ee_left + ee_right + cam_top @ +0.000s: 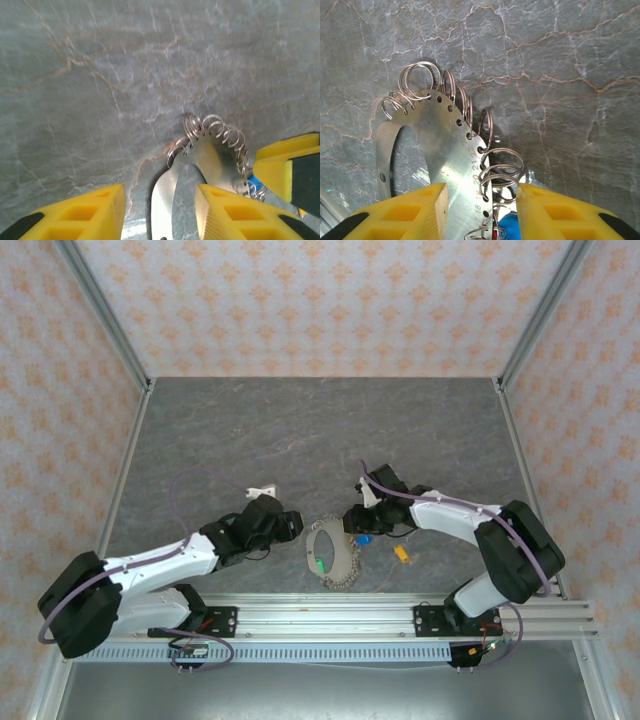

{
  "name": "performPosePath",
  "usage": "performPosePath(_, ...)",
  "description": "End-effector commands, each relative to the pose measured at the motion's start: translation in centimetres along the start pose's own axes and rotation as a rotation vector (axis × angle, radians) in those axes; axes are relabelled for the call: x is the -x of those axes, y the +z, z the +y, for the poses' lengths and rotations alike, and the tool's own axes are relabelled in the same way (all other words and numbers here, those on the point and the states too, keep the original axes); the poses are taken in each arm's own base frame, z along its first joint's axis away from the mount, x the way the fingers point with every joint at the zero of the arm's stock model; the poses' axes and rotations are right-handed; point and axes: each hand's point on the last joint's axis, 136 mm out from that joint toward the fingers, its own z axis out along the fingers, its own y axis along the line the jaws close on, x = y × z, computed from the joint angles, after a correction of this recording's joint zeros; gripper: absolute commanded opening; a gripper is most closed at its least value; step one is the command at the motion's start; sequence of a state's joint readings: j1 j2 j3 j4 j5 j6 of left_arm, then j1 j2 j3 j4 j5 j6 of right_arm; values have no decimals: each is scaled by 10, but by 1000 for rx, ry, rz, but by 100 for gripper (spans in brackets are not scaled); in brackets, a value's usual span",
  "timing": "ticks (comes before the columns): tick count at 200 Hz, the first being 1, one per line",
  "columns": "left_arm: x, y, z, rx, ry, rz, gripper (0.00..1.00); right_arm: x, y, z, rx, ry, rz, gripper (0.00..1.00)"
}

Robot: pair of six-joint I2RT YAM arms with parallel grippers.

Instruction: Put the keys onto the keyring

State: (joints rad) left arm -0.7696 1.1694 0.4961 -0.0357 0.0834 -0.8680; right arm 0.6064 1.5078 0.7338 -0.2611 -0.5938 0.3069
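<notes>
Currently reaching for the keyring (452,150), lying on the counter (250,430) between the arms. Left gripper (159,195) is still short of its plate, jaws apart; right gripper (481,192) is bracketing plate and rings, clamp unclear. Next is probably closing both grippers on the keyring.

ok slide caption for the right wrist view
Yellow-fingered right gripper astride a flat silver crescent keyring edged with split rings, on a grey marbled tabletop

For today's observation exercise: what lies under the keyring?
Under the keyring, grey table shows through its opening; anything beneath the metal plate itself is covered.
</notes>
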Motion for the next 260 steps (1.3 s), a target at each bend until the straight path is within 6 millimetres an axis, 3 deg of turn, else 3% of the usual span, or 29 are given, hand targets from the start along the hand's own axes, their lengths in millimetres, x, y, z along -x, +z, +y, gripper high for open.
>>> performPosePath(1, -6, 9, -15, -68, -30, 47, 38, -1, 5, 4, 18, 7, 21, 40)
performPosePath(26, -13, 20, -21, -73, -6, 105, 30, -2, 9, 5, 24, 14, 39, 40)
performPosePath(72, -26, 40, -27, -79, -6, 185, 24, 1, 11, 14, 74, 13, 37, 39)
performPosePath(121, -41, 59, -16, -43, -27, 238, 21, -3, 15, 14, 94, 0, 48, 38)
performPosePath(166, -46, 65, -6, -3, -27, 246, 20, -3, 19, 11, 79, 0, 61, 37)
performPosePath(229, -42, 65, -8, 3, -3, 235, 20, -2, 21, 15, 123, -11, 44, 18)
performPosePath(260, -39, 62, -8, -2, 2, 223, 20, -2, 19, 17, 136, -11, 35, 15)
